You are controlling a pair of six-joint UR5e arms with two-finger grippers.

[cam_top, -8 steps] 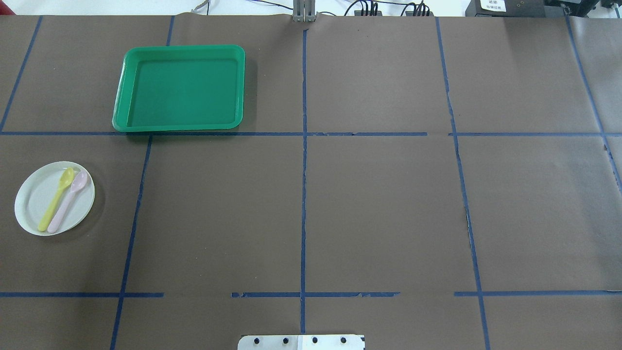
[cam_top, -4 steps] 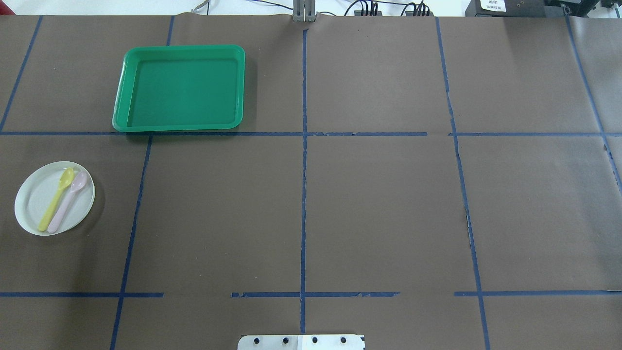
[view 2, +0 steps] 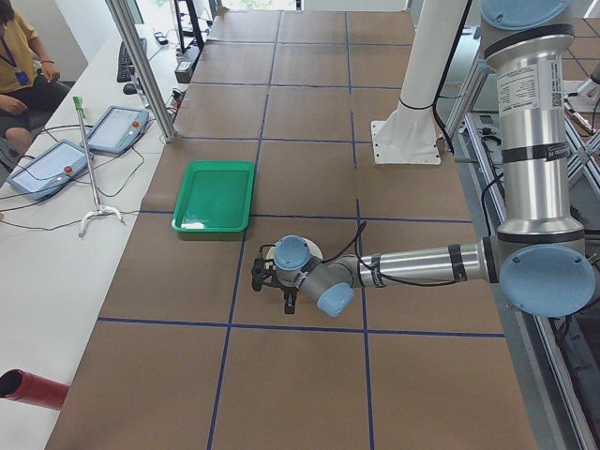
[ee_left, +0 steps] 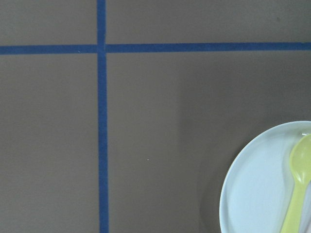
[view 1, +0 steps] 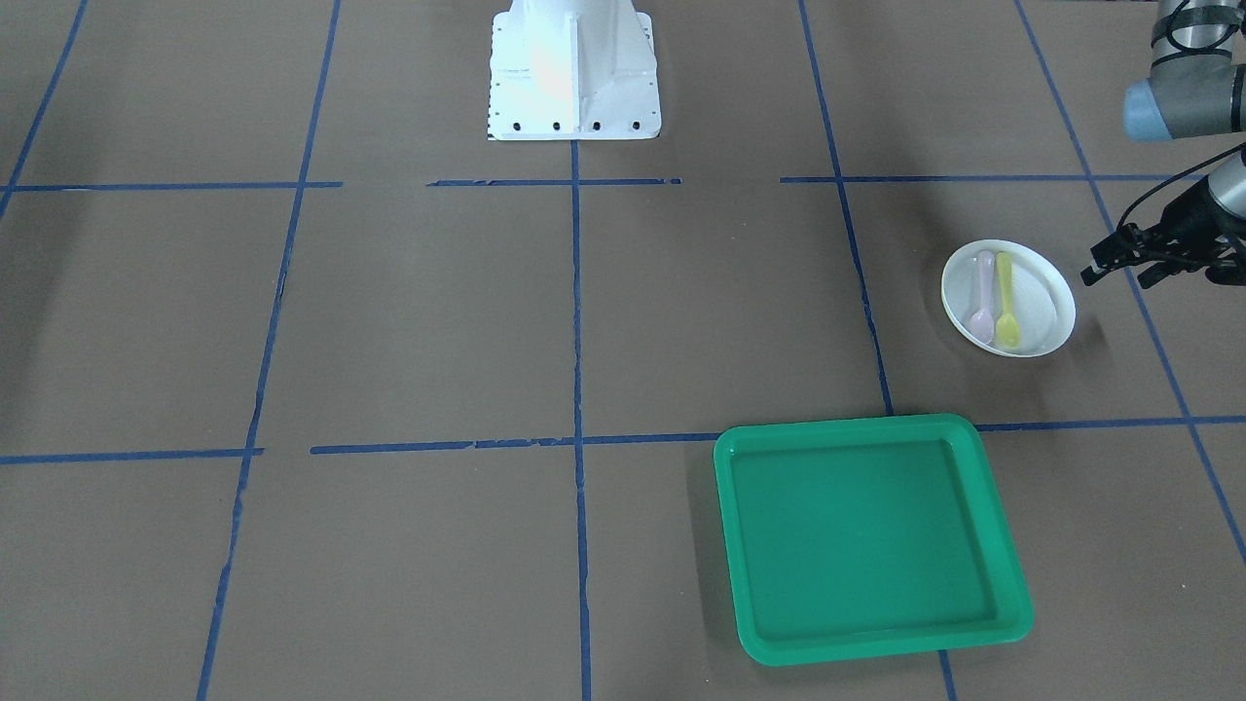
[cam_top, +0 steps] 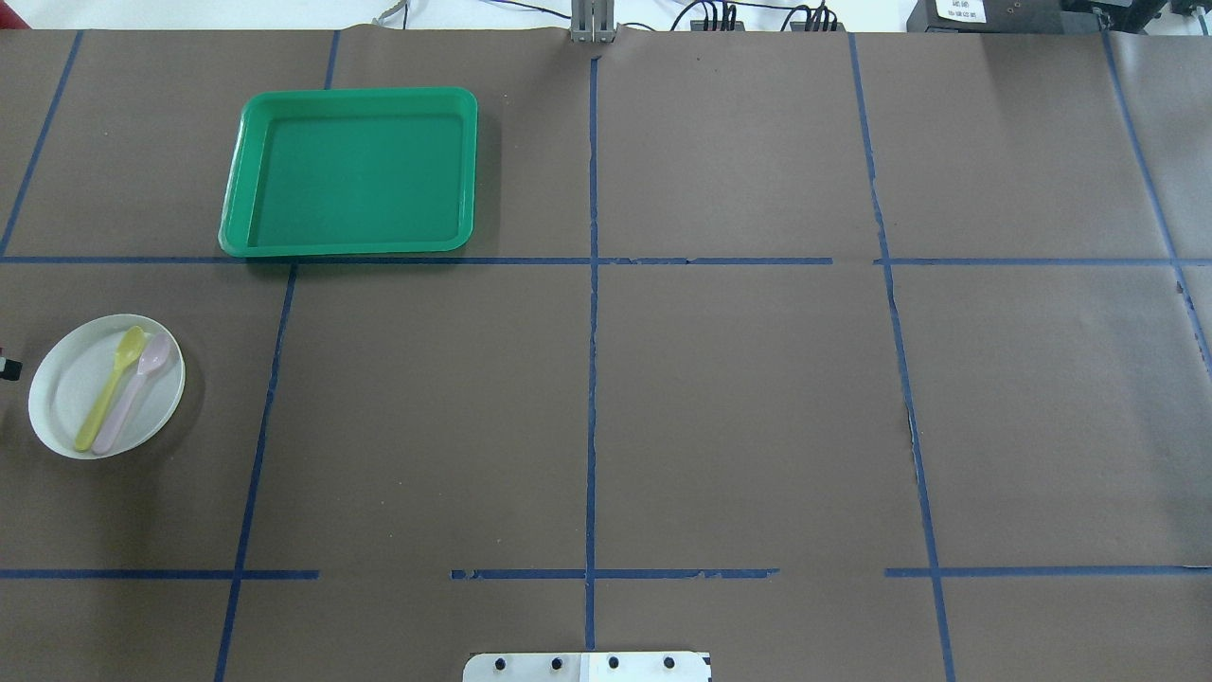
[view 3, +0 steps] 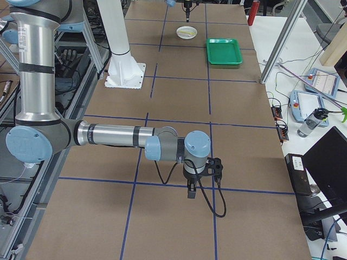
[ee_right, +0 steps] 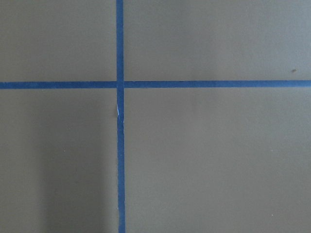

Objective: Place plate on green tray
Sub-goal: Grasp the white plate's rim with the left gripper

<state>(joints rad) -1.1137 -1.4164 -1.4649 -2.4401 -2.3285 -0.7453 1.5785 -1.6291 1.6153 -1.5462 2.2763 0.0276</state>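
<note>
Left pincer [view 1: 1117, 272] hovers beside round, rimmed white plate [view 1: 1047, 304] bearing 2 spoons [view 1: 1007, 304]

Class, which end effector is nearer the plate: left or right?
Left. The left end effector is just beside the plate; the right end effector is far away on the opposite side.

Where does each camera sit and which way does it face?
Front: across the table, facing the base; left gripper beside the plate.
Overhead: behind and above, looking down; base edge shows.
Left side: table's left end; left arm near.
Right side: table's right end; right arm near.
Left wrist: down on plate rim; no body.
Right wrist: down on tape; no body.
Front and overhead share plate and tray.
</note>
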